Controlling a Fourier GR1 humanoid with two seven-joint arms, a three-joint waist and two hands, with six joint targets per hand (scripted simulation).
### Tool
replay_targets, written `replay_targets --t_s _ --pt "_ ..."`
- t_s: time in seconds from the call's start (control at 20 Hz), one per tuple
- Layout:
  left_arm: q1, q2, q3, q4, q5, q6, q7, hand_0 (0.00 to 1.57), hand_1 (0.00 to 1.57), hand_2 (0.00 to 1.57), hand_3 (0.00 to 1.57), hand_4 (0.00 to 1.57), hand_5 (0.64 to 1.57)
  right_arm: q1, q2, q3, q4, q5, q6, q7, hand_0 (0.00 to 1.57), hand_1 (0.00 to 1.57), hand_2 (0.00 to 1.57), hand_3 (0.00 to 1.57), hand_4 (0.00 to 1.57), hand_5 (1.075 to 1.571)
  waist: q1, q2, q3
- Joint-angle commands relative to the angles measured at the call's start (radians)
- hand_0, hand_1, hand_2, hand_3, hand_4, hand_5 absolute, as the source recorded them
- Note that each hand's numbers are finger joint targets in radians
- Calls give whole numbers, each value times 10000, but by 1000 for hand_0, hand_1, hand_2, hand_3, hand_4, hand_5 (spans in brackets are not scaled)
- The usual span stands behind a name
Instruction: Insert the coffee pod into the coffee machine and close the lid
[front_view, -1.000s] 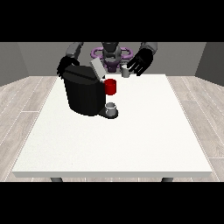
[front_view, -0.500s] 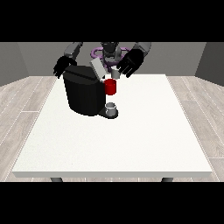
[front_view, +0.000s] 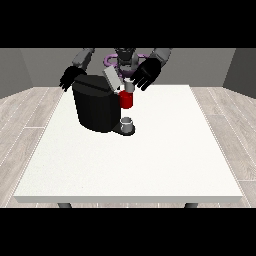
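We see the hand at the view's right (front_view: 146, 75), fingers spread, empty, beside the black boxy coffee machine (front_view: 97, 106); its raised grey lid (front_view: 112, 79) may get knocked askew.

A bare indoor room, more a test space than a lived-in kitchen: pale wood-plank flooring (front_view: 30, 107) spreads out far to either side of the hands, and plain grey walls (front_view: 210, 65) rise behind them with nothing hung on them. Under the hands stands a large white table (front_view: 150, 165), and the one homely thing is a black coffee machine (front_view: 97, 107), just below and beside the hand at the view's right (front_view: 146, 75) and just in front of the hand at the view's left (front_view: 70, 78).
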Motion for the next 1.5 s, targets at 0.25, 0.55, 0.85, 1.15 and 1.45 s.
replay_targets --t_s 0.25,0.55,0.85,1.15,1.45 --pt "135 -96 8 162 -118 234 -495 1206 1206 1261 1187 504 1571 -64 -148 -47 -319 -78 79 359 0 0 0 0 499 1571 18 171 -3" --pt "89 -913 -352 17 -342 260 167 1198 1198 1271 1200 505 1571 -31 -402 -528 292 -337 248 4 0 0 0 0 481 1571 204 -84 2" --pt "83 -483 -266 344 -495 294 -258 1184 1184 1248 1186 488 1571 -144 -24 -118 -231 -102 -72 36 0 0 0 0 448 1571 16 278 -3" --pt "227 -120 -32 520 -401 114 -502 1230 1230 1274 1180 481 1571 -247 -189 -331 -557 -349 -58 620 0 0 0 0 446 1571 59 248 -4" --pt "181 -920 -287 258 -408 18 -336 1204 1204 1226 1089 463 1571 -326 5 -546 139 -264 -403 83 0 0 0 0 366 1571 391 292 0"
